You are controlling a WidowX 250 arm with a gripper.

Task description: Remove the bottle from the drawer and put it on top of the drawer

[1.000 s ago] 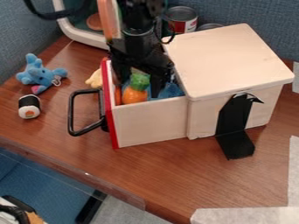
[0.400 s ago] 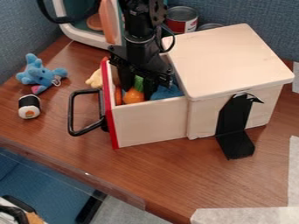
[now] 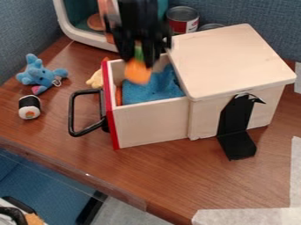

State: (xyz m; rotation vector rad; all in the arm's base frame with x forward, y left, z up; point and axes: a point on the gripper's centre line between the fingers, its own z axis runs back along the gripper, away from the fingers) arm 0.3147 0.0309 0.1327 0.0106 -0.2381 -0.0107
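the black pincer is clamped on the green top of the orange bottle, holding it above the open drawer, near the red front. a blue cloth lies inside the drawer. the wooden cabinet stands on the desk, a black bracket against its side. left of the drawer, a blue plush toy lies near a toy sushi roll.
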